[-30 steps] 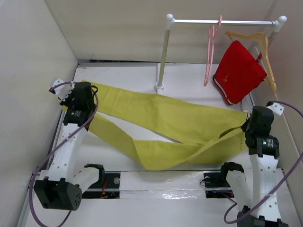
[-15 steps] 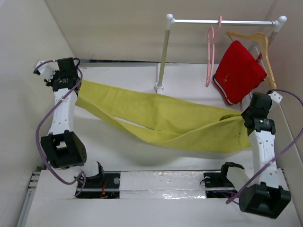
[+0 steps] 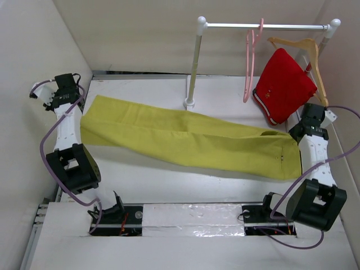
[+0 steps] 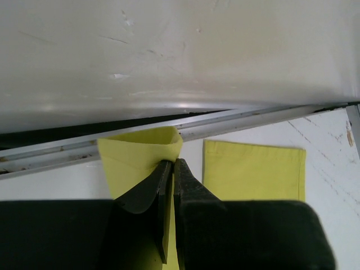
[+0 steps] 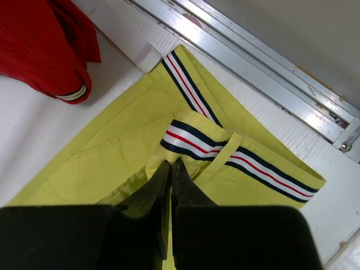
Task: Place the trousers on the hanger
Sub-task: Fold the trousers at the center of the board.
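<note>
The yellow-green trousers (image 3: 185,139) stretch across the table from far left to right, held taut between both arms. My left gripper (image 3: 77,107) is shut on the hem of one leg (image 4: 140,154); the other leg end (image 4: 253,169) lies flat beside it. My right gripper (image 3: 297,136) is shut on the waistband (image 5: 197,143), which has a dark, white and red striped trim. The pink hanger (image 3: 250,62) hangs by its hook on the rail (image 3: 264,26), apart from both grippers.
A red garment (image 3: 284,85) hangs on a light wooden hanger (image 3: 306,48) on the same rail, and shows in the right wrist view (image 5: 45,39). The rail's post (image 3: 193,62) stands at the back. Walls (image 3: 34,67) close in on both sides.
Both arms have swung outward and back, pulling the sagging, twisted trousers out into a flat, stretched strip. Both grippers kept their hold.
</note>
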Controlling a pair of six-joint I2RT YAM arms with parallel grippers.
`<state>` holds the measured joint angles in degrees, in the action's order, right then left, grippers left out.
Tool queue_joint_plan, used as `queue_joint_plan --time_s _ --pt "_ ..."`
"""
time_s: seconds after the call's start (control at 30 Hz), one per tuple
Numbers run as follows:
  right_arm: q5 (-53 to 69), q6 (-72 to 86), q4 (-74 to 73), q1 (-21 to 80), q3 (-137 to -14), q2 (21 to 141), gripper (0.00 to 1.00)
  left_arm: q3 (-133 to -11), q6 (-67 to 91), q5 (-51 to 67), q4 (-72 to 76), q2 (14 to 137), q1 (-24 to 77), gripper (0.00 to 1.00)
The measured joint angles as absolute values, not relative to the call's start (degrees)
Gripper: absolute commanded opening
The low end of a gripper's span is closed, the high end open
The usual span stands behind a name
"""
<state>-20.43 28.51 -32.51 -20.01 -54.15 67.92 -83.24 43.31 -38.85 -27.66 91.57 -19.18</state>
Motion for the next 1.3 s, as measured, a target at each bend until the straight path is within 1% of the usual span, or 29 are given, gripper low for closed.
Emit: queue_joint_plan --time_s 0.17,0.4,0.57,0.73,0.83,0.97,1.03,1.07,1.13,1.17,1.2,1.27,1.3 --pt "-19.3 28.9 -32.5 -20.5 -59.1 72.8 0.00 -84.6 42.9 -38.8 -27.2 94.8 -18.6 0.00" --pt "-19.2 28.8 -30.8 -21.2 -59.6 76.1 0.00 -92.4 40.4 -39.6 -25.7 104.6 -16.8 0.00" --pt "-19.2 27.8 -30.3 -22.1 -62.4 81.4 0.00 -94.7 37.7 -40.0 -22.2 108.6 -15.0 0.00" --pt "-17.9 27.4 -28.0 -22.1 -64.0 85.8 0.01 -101.9 34.9 -39.8 -21.5 115.3 -14.6 0.00" --pt "-17.4 27.4 -27.7 -22.1 -65.3 89.0 0.03 -105.7 32.5 -40.2 -20.2 119.0 -13.2 0.00" --pt "-17.6 27.4 -26.1 -22.0 -66.4 93.1 0.09 -110.8 28.9 -42.3 -18.1 124.2 -10.5 0.00" --pt "-17.9 27.4 -25.8 -22.0 -66.6 94.2 0.11 -113.1 26.9 -43.7 -16.3 126.8 -9.1 0.02" --pt "-18.1 27.4 -25.6 -22.0 -66.8 94.5 0.12 -113.9 26.0 -44.3 -15.4 127.9 -8.5 0.06" --pt "-18.5 27.4 -25.5 -22.0 -67.3 94.5 0.20 -115.4 23.9 -45.2 -13.9 129.9 -7.3 0.21" --pt "-18.9 27.3 -25.3 -22.0 -67.7 94.5 0.29 -116.0 22.9 -45.3 -13.3 130.7 -7.0 0.34" --pt "-19.3 27.3 -24.9 -22.0 -68.0 94.5 0.48 -117.0 22.0 -45.3 -12.8 131.6 -6.7 0.41" --pt "-20.1 27.4 -23.6 -21.7 -68.3 94.3 0.66 -119.0 20.9 -45.0 -12.0 133.3 -6.6 0.52" --pt "-20.3 27.8 -23.4 -21.5 -68.4 94.1 0.79 -119.3 20.5 -44.8 -11.7 133.8 -6.6 0.54"
